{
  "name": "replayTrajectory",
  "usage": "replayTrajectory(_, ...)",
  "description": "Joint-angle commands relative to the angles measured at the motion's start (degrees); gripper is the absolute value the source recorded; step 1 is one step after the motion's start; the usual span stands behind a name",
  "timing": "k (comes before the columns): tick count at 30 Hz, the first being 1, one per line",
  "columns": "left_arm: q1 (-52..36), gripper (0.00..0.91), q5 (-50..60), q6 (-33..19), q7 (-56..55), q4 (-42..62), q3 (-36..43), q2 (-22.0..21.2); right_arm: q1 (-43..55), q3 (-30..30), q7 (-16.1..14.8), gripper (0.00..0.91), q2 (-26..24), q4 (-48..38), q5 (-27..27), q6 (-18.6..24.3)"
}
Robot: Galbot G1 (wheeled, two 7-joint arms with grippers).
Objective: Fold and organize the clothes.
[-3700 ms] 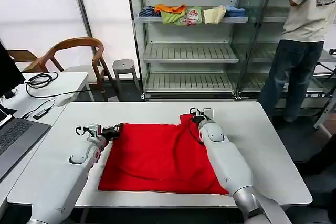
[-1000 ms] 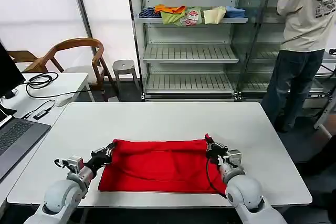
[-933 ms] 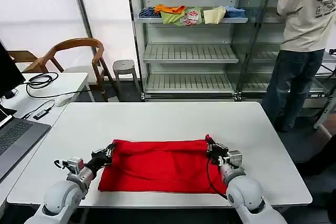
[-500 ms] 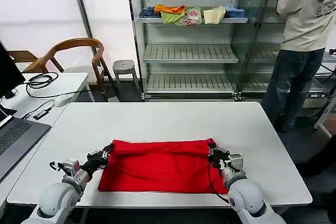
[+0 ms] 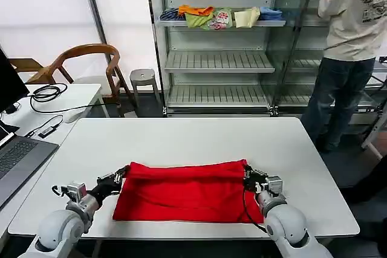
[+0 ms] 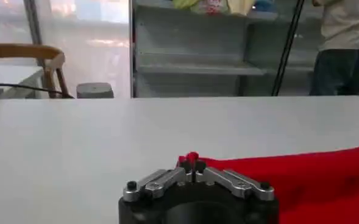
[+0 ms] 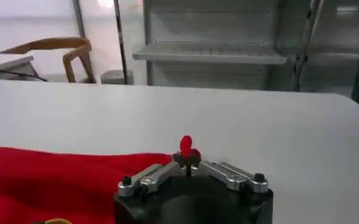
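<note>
A: Where was the red T-shirt [image 5: 187, 191]?

B: Folded into a wide band on the white table [image 5: 199, 134], near its front edge.

A: Grippers?

B: Left gripper [image 5: 119, 175] pinched the band's far left corner; right gripper [image 5: 247, 173] pinched the far right corner. Both clamped on cloth.

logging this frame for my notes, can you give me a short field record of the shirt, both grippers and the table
shirt: red T-shirt, folded into a wide band, far edge raised
shirt location: near half of the white table
left gripper: shut on the shirt's far left corner
right gripper: shut on the shirt's far right corner
fold state: far edge held by both grippers, above the table
</note>
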Motion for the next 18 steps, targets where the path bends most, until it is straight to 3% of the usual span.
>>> replayTrajectory(1, 2.9, 0.02, 0.38, 2.17, -1.46, -2.46, 0.18, -0.04, -0.09, -0.15, -0.17, 0.0, 0.1, -0.24, -0.01, 0.02)
replayTrajectory(4, 3.6, 0.02, 0.83, 3.81, -2.51, -3.0, 0.23, -0.14, -0.26, -0.42, -0.28, 0.0, 0.18, -0.33, -0.07, 0.06)
replayTrajectory(5, 3.82, 0.353, 1.14, 4.29, -2.78, -3.13, 0.34, -0.15, -0.28, -0.45, -0.3, 0.0, 0.19, -0.36, -0.13, 0.1)
replayTrajectory(6, 4.07, 0.907, 1.5, 5.21, -3.17, -3.51, 0.56, -0.18, -0.37, -0.48, -0.35, 0.907, 0.24, -0.51, -0.37, 0.18)
replayTrajectory(9, 4.47, 0.907, 3.57, 9.79, -4.61, -4.84, 0.92, -0.5, -0.58, -0.51, -0.2, 0.907, 0.28, -0.46, -1.03, 0.04)
replayTrajectory(18, 6.02, 0.907, 4.47, 10.11, -7.01, -8.74, -0.17, 0.35, -1.66, 1.03, -0.7, 0.907, -0.14, 1.49, -1.13, -0.1)
